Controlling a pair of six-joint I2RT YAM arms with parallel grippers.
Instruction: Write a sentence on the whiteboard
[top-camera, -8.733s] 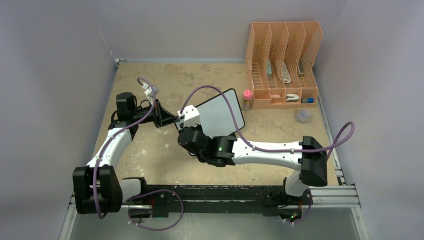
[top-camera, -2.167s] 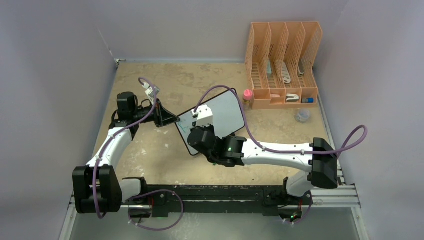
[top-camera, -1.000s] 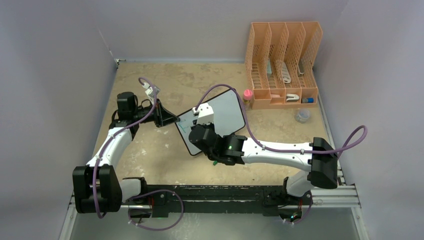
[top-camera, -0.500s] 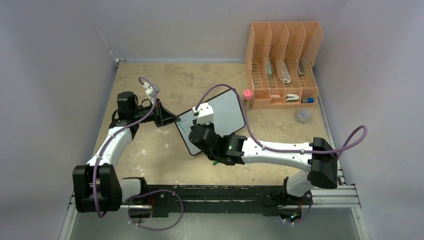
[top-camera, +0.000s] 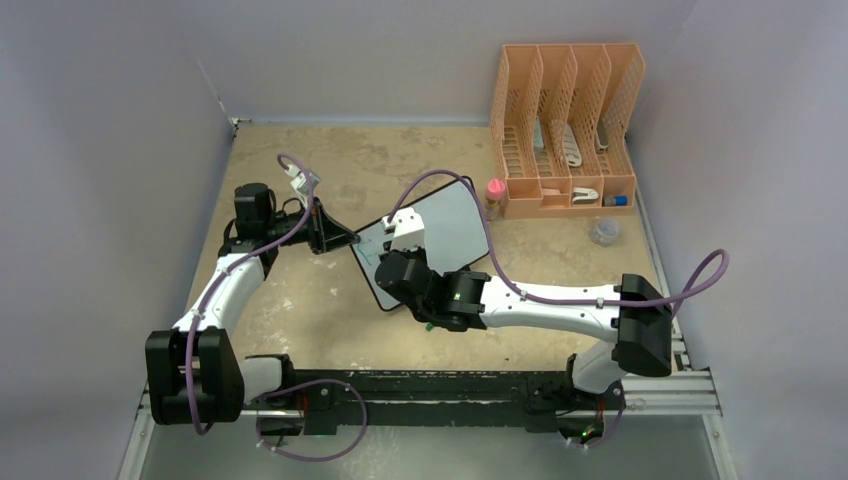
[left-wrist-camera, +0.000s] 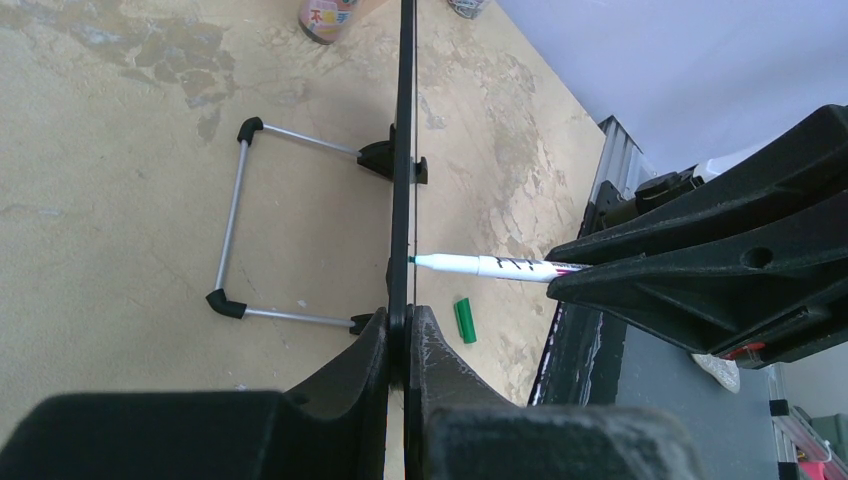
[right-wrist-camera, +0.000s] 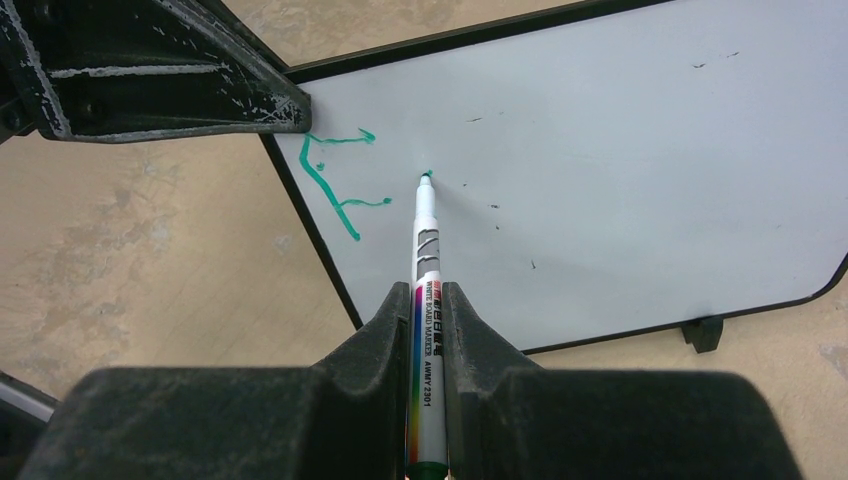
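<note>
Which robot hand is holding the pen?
The right gripper: it is shut on the marker, whose green tip is at the whiteboard. The left gripper has no pen; it pinches the whiteboard's edge instead.

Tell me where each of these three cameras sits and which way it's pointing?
Top camera: above and behind the arms, looking down at the table; both whole arms show, meeting at the whiteboard.
Left wrist: on the left arm, sighting along the whiteboard's edge; its left fingers clamp that edge.
Right wrist: faces the whiteboard's writing side; its right fingers grip the marker, tip at the whiteboard.
Shared: both wrist views show the marker and the other arm's fingers.
</note>
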